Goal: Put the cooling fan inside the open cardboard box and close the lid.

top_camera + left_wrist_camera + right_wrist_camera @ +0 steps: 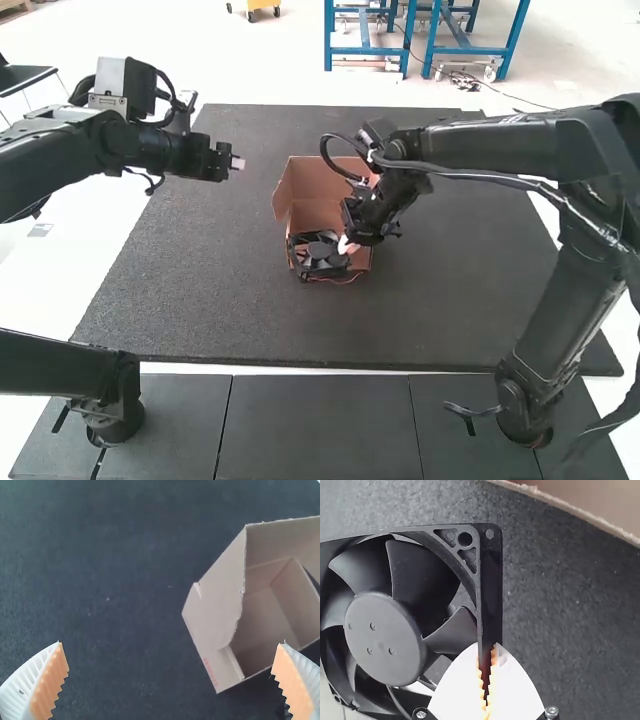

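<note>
**Item:** black square plastic cooling fan [320,255], round hub, curved blades.
**Location:** standing on edge over the dark rubber mat [200,280], just outside the near wall of the brown cardboard box [325,205]. Not inside it. Resting on the mat or lifted a little: cannot tell.

**Held by:** right jaws, narrow, clamped on one side bar of the fan's frame, with white ribbed fingers [512,685] pinching its thin edge.

**Box:** upright on the surface, top open, lid flap raised on the side facing the left arm. Inner walls and floor in sight from the left wrist.

**Left jaws:** wide apart, holding nothing, white ribbed fingers with orange pads [47,680] spread over bare mat. Positioned above the surface on the lid side, apart from the box.

**Progress, as judged:** early.
- Done: grasp on the fan secured.
- Left: raise the fan over the rim, lower it into the box, release, then fold the lid flap down, probably work for the left jaws.
</note>
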